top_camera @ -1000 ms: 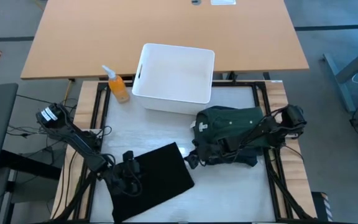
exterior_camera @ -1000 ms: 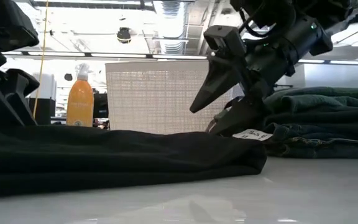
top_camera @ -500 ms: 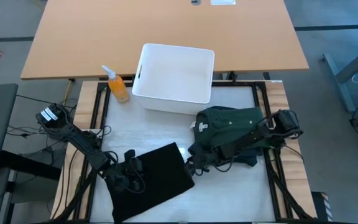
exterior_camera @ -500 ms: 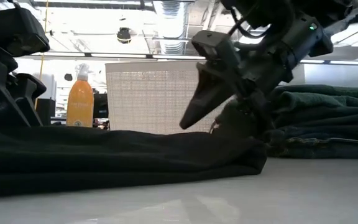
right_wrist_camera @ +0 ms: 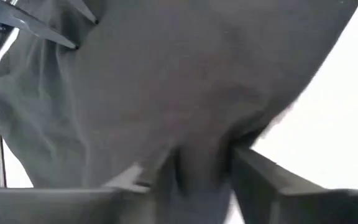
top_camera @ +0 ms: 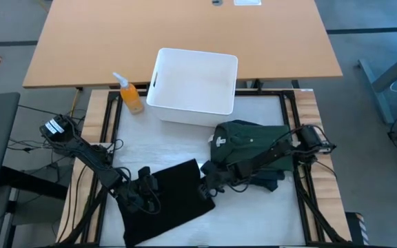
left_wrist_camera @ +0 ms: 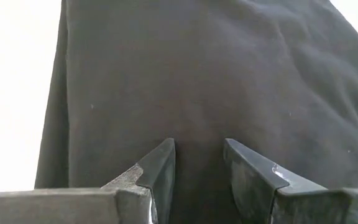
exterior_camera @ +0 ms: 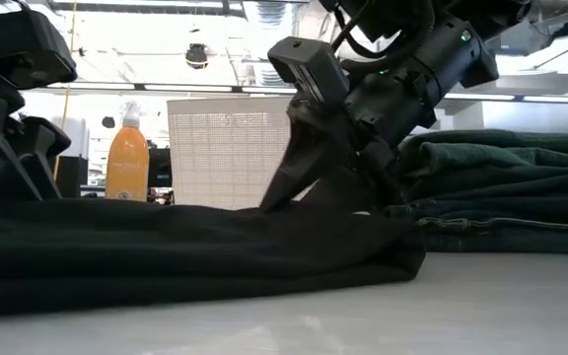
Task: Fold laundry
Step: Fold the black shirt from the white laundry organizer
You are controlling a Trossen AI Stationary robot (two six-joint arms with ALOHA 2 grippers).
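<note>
You are looking at a pale table (top_camera: 185, 148) that is carrying everything, with a white bin (top_camera: 193, 86) sitting at its far edge and an orange spray bottle (top_camera: 129, 94) standing just left of the bin. The black garment (top_camera: 174, 200) is lying flat at the near middle of the table, spreading toward the near left, and the low view is showing it as a low folded slab with its thick edge facing right. The dark green garment (top_camera: 253, 141) is resting folded at the right, just near the bin and a little apart from the black one's right corner. Your right gripper (top_camera: 209, 182) is reaching leftward across the green pile and is pressing down on the black garment's right edge; its wrist view is showing black cloth bunched between the two fingers (right_wrist_camera: 272, 180), so it is grasping that edge. Your left gripper (top_camera: 143, 195) is lying on the black garment's left side, its fingers (left_wrist_camera: 157, 171) parted with flat cloth under the gap, clamping nothing.
</note>
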